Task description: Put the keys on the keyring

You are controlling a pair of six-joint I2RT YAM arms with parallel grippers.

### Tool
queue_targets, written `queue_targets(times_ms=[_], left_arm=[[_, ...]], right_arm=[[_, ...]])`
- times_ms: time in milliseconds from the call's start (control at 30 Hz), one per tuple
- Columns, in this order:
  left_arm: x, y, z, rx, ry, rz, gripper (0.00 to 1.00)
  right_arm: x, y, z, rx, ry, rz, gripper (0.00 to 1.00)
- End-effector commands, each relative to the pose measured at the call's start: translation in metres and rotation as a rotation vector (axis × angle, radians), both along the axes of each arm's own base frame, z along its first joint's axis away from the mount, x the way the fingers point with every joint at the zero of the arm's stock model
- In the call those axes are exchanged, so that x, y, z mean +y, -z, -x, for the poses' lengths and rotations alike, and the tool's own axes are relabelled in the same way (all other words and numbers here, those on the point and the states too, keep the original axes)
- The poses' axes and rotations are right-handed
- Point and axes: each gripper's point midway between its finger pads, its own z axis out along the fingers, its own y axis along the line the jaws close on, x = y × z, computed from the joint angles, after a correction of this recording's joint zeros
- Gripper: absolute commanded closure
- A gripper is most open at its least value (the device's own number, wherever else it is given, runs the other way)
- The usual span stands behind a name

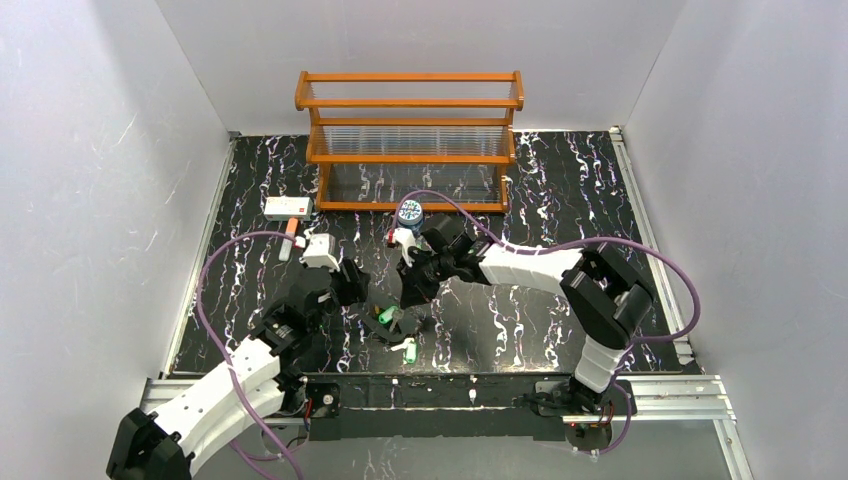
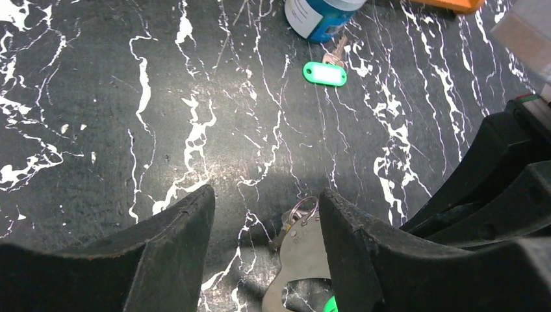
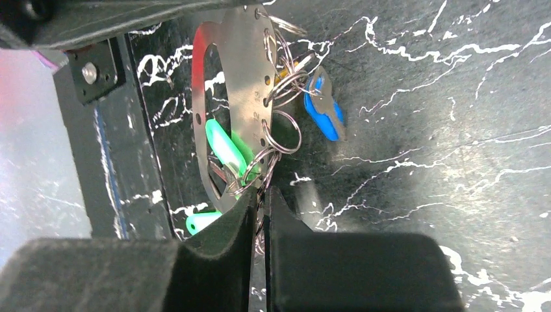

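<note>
1. Steel keyring is held above the worktop (black, white-veined), with green and blue keys hung on it.
2. Right hand is pressed nearly together, pinching a wire ring at the keyring's end.
3. Left hand is spread, near the keyring.

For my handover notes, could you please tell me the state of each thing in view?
left gripper: open, holding nothing.
right gripper: shut on keyring.
keyring: pinched at one end, small rings attached.
blue key: attached to a ring on the keyring.
can: upright.
green key: loose, lying flat beside can.
</note>
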Motion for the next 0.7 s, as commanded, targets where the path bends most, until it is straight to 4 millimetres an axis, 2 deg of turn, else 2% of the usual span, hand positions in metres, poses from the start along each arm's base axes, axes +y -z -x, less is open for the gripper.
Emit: queue_targets(times_ms=[0, 200, 400, 567, 667], left_arm=[[-0.016, -0.02, -0.003, -0.052, 0.11, -0.023, 0.41], [-0.035, -0.032, 0.007, -0.068, 0.261, -0.023, 0.35], [-0.06, -0.041, 0.023, -0.132, 0.433, 0.053, 0.36], [-0.08, -0.041, 0.035, -0.136, 0.511, 0.19, 0.44], [-0.092, -0.038, 0.042, -0.112, 0.565, 0.263, 0.57]], right_arm=[[0.001, -0.038, -0.003, -0.168, -0.136, -0.079, 0.99], [-0.01, -0.044, -0.023, -0.375, -0.137, -0.057, 0.99], [-0.018, -0.05, -0.029, -0.558, -0.192, -0.102, 0.99], [-0.021, -0.061, -0.031, -0.704, -0.244, -0.149, 0.99], [-0.021, -0.064, -0.038, -0.741, -0.234, -0.138, 0.99]])
